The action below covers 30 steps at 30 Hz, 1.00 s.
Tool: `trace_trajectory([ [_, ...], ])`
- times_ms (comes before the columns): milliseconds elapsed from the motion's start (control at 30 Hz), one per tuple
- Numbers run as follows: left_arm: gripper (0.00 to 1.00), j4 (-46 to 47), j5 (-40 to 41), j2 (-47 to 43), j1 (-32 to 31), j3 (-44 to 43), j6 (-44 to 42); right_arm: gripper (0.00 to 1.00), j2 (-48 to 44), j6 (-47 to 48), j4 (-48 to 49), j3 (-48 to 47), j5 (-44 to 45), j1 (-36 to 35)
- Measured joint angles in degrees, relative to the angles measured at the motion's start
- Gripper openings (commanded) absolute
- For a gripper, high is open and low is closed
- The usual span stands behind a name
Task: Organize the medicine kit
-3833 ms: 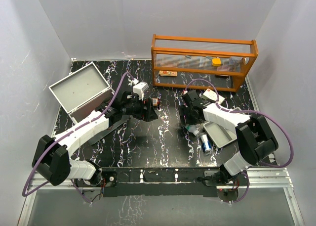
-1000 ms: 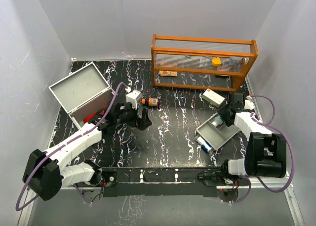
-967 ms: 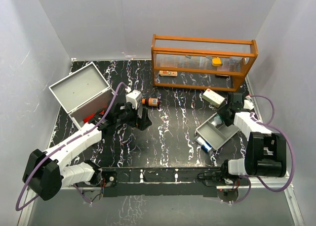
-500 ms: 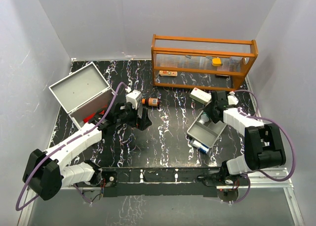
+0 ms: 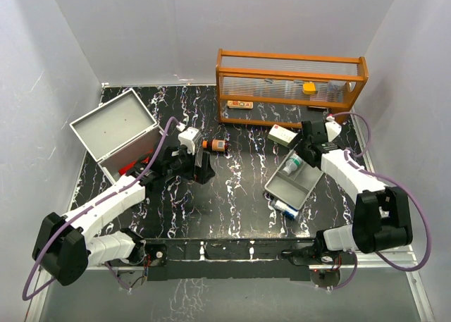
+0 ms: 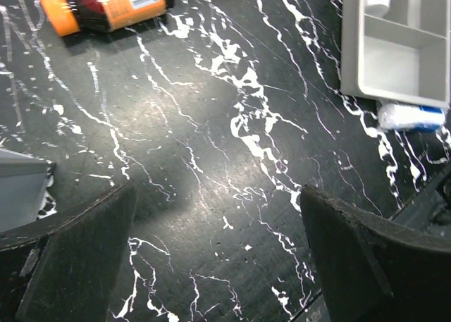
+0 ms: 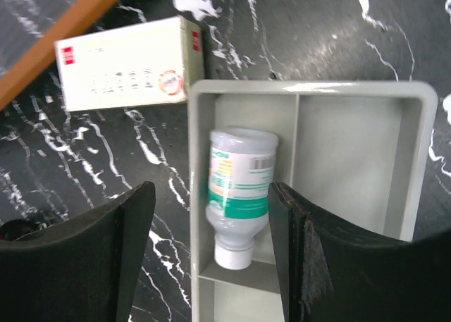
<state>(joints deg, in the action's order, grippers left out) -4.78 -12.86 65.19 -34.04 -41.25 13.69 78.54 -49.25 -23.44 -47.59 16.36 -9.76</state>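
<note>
Grey rectangular metal medicine kit (image 5: 113,127): open, far left; left arm (image 5: 106,195) nearer.
Left tool (image 6: 217,195): wide, empty.
Right tool (image 7: 211,195): wide, over white bottle (image 7: 241,184) in grey divided tray (image 7: 352,160).

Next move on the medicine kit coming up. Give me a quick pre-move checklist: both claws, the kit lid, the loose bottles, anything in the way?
1. Left claw open and empty: ok.
2. Right claw open above the white bottle, which lies in the grey tray: ok.
3. Medicine kit lid up: ok.
4. Orange-capped bottle lying free on the table ahead of the left claw: ok.
5. Blue-and-white bottle clear to grasp: not ok, tucked at the tray's edge.
6. Room left inside the kit: cannot tell, interior mostly hidden.
</note>
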Motion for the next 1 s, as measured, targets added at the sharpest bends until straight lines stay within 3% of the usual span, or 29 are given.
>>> trace_trajectory([
  [200,0.99,-1.16,8.66,-1.25,0.0,-1.55,4.39,0.63,-2.38,10.49,0.2,-3.04,-4.39,-2.64],
  [400,0.99,-5.2,20.0,-4.0,0.02,-8.52,12.09,0.66,-0.57,20.06,3.69,-4.74,-10.86,-12.33],
  [700,0.99,-4.87,23.23,-13.35,0.0,-9.11,10.29,0.69,16.81,33.94,7.5,-19.17,-11.54,-28.7],
  [1000,0.99,-6.05,27.41,-19.87,0.0,-9.44,8.68,0.69,33.7,43.41,8.26,-32.2,-9.97,-31.85],
])
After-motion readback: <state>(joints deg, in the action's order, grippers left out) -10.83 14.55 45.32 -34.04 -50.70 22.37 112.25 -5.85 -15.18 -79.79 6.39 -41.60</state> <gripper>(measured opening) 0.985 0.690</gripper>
